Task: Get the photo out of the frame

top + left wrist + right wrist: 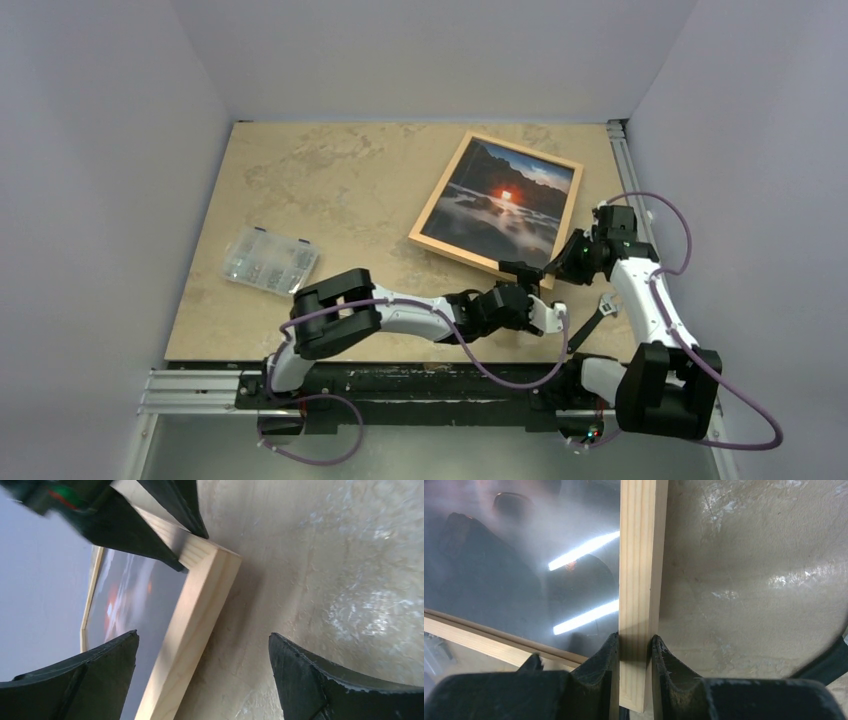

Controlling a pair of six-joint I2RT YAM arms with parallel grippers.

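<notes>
You are working over a beige, marble-patterned table top (330,190), matt with a faint sheen, closed in by plain pale grey-lilac walls (100,150) on the left, far and right sides, with a ribbed aluminium rail (190,385) along its near edge. A small clear plastic compartment box (270,260) holding tiny parts lies at the near left. The thin light-wood rectangular picture frame (639,570), with square-edged pale tan rails and visible grain, lies at the far right, turned askew to the table's edges. The glossy sunset photo (505,200), with its orange-red sun among dark rocks and cliffs, sits inside the frame, and ceiling lights glare in white streaks across it. Your right arm folds up from its base at the near right, forearm angled leftward. The right gripper (636,642) is clamped on the frame's right rail close to its near corner, one black finger against each side of the wood. Your left arm stretches low across the near table toward that same corner. The left gripper (204,635) is spread wide and holds nothing, and the frame's near rail passes between its fingers without touching either.
</notes>
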